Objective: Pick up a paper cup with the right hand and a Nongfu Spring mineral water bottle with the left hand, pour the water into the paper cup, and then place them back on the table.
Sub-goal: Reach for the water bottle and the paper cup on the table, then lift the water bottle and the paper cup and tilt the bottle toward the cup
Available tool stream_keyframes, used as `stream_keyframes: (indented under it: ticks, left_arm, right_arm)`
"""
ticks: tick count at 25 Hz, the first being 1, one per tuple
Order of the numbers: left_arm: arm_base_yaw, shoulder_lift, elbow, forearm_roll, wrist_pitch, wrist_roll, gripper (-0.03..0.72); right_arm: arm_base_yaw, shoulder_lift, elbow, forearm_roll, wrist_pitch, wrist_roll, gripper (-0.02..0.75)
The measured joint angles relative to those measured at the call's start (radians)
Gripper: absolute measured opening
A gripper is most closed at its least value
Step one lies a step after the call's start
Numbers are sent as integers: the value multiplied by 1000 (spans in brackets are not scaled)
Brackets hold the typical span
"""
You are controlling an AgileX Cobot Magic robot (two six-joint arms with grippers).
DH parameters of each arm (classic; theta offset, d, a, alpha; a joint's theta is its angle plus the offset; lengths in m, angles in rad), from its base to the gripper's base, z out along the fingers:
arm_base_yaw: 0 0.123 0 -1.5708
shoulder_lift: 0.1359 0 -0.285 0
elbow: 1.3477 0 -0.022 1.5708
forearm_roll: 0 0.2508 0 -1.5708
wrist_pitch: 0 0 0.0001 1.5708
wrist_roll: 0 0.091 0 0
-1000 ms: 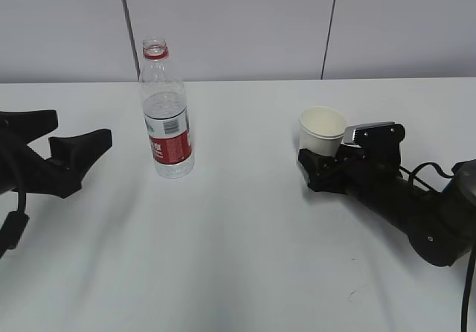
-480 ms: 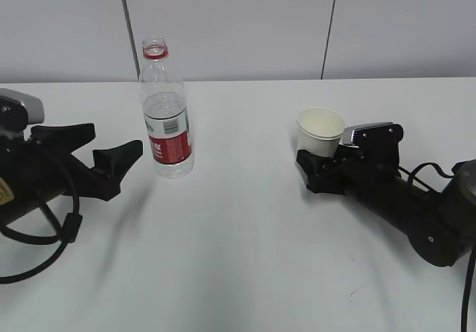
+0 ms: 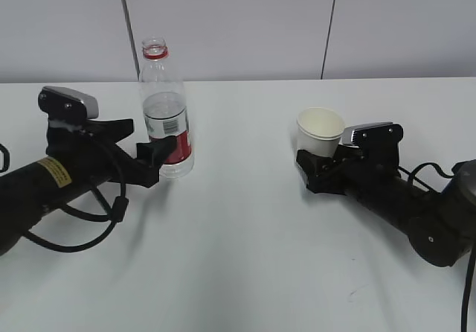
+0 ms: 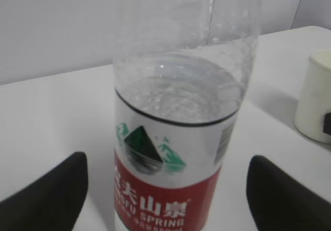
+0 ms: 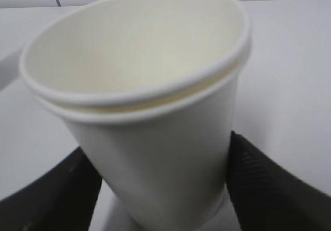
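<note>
The Nongfu Spring bottle (image 3: 165, 116) stands upright and uncapped on the white table (image 3: 238, 243), left of centre, about half full of water (image 4: 178, 94). My left gripper (image 3: 145, 142) is open, with its fingertips just short of the bottle. In the left wrist view the bottle (image 4: 176, 138) stands just beyond the fingers of the left gripper (image 4: 166, 189), in line with the gap between them. My right gripper (image 3: 321, 164) is shut on the lower part of the white paper cup (image 3: 320, 129). In the right wrist view the cup (image 5: 155, 112) leans between the black fingers of the right gripper (image 5: 163, 189).
A grey panelled wall runs along the far table edge. A small dark scuff mark (image 3: 353, 293) lies near the front right. The cup also shows at the right edge of the left wrist view (image 4: 315, 96). Black cables hang from both arms.
My left arm has moved right from the table's left edge until its open fingers are just short of the bottle. The right gripper and cup have stayed in place.
</note>
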Motion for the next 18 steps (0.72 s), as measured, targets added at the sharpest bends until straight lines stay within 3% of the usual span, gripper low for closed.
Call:
stream_keyframes:
  ticks: [14,18]
  left_arm:
    - [-31,174,-211,0,-1,-22,573]
    - [-31,177,-215,-5,-1,-25,522]
  right_arm:
    - [0,0,0,-5,0,0,540]
    - [0,0,0,-5,0,0,539]
